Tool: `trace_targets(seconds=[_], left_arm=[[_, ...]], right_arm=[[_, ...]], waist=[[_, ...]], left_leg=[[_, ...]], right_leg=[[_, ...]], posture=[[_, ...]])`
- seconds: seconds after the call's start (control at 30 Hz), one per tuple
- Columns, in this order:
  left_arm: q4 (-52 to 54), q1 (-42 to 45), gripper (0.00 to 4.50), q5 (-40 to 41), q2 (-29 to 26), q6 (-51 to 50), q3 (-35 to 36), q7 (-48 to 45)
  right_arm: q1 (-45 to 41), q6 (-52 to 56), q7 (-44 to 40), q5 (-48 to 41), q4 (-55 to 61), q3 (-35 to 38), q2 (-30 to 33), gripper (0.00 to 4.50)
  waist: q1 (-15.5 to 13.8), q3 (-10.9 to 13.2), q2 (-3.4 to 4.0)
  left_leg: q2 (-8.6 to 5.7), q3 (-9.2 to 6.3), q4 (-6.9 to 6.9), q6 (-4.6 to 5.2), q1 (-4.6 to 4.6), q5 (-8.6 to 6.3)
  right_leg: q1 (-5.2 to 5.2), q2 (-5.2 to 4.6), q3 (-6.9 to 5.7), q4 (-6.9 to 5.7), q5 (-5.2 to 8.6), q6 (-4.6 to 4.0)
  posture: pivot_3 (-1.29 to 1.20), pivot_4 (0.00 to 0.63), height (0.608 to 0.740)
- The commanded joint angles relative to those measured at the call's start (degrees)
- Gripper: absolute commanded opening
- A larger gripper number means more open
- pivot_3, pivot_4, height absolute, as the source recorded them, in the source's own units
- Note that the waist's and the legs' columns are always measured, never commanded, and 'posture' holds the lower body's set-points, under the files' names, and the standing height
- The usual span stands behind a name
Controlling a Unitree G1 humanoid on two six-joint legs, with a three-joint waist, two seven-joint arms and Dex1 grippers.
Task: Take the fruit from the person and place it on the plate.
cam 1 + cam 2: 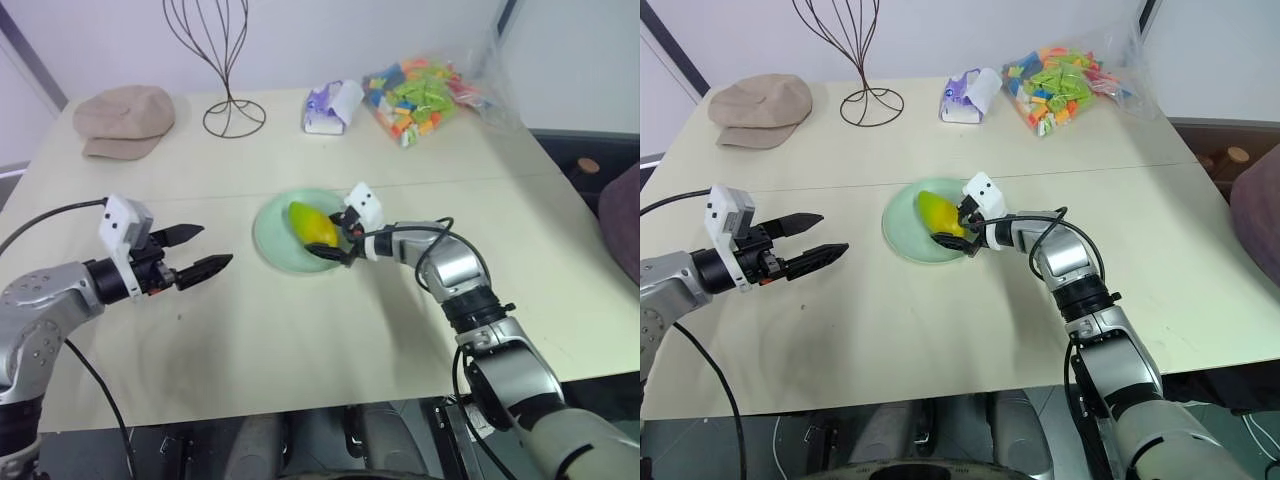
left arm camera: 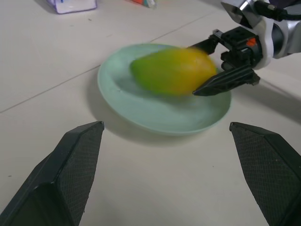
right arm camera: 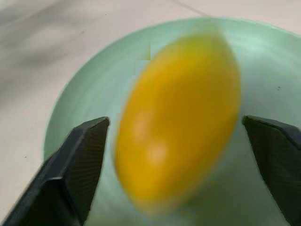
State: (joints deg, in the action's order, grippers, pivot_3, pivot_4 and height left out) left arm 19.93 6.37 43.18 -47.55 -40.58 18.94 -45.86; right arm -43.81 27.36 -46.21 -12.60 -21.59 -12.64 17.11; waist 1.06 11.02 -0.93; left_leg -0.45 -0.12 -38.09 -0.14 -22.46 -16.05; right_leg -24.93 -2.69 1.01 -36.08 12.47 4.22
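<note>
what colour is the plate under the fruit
Pale mint green plate, plain; clearest in the left wrist view.

bare table between arms, plate flanked by right end effector

Green-yellow fruit – mint-green plate

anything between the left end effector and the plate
No, just bare table between the left end effector and the plate, as the left eye view shows.
</note>
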Motion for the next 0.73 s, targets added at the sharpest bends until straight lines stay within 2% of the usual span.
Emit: trace_targets(seconds=[0.03, 0.2, 0.33, 0.47, 0.6, 0.67, 0.73], left_arm=[[0.17, 0.8, 4.5, -0.75, 0.64, 1.71, 2.13, 1.34], [-4.74, 4.35, 4.5, -3.78, 2.53, 4.81, 3.46, 5.45], [-6.92, 4.16, 4.5, -5.14, 3.36, 5.85, 4.62, 6.92], [-8.31, 2.47, 4.5, -7.35, 3.7, 7.43, 3.87, 7.03], [-10.18, 2.46, 4.5, -8.96, 4.95, 8.82, 3.61, 7.77], [-12.35, 2.8, 4.5, -9.84, 6.76, 10.1, 3.43, 8.88], [-14.08, 3.09, 4.5, -11.49, 8.24, 11.85, 2.62, 9.77]], right_arm=[[-3.74, -0.26, 1.43, -1.1, 3.06, 4.64, 0.98, 4.45], [-5.51, 3.73, 4.15, -4.04, 8.08, 12.56, 5.45, 4.45], [-1.98, 8.93, 5.15, -7.29, 14.98, 19.04, 11.3, 4.45], [1.02, 15.46, 8.15, -13.43, 17.76, 27.58, 12.84, 4.45], [4.77, 14.76, 8.79, -13.59, 19.69, 29.17, 14.94, 4.45], [11.52, 12.45, 5.46, -14.79, 21.98, 30.75, 16.13, 4.45], [15.47, 9.62, 5.8, -15.08, 20.64, 33.11, 15.8, 4.45]], waist=[[0.0, 0.0, 0.0], [-0.41, 0.01, 0.01], [-0.38, 0.0, -0.01], [-0.06, 0.0, -0.01], [-0.07, 0.0, 0.0], [-0.38, -0.03, -0.03], [-0.46, -0.06, -0.08]], left_leg=[[0.0, 0.0, 0.0, 0.0, 0.0, 0.0], [-0.01, -0.04, 0.0, 0.0, -0.01, 0.0], [-0.02, -0.03, 0.05, 0.0, -0.04, 0.0], [-0.02, -0.01, 0.09, 0.01, -0.04, -0.01], [-0.01, -0.02, 0.09, 0.01, -0.02, -0.01], [0.0, -0.01, 0.09, 0.01, -0.01, -0.01], [0.0, -0.09, 0.08, 0.01, 0.02, -0.01]], right_leg=[[0.0, 0.0, 0.0, 0.0, 0.0, 0.0], [0.01, -0.02, -0.05, 0.0, 0.0, 0.0], [0.03, -0.06, -0.06, 0.09, -0.01, 0.01], [0.02, -0.07, -0.02, 0.11, -0.01, 0.02], [0.01, -0.04, -0.02, 0.04, 0.0, 0.0], [0.02, -0.02, -0.02, 0.05, 0.0, 0.0], [0.13, 0.01, -0.09, 0.09, 0.0, 0.02]], posture=[[0.0, 0.15, 0.74], [0.0, 0.15, 0.74], [0.0, 0.15, 0.74], [0.0, 0.15, 0.74], [0.0, 0.15, 0.74], [0.0, 0.15, 0.74], [0.0, 0.15, 0.74]])
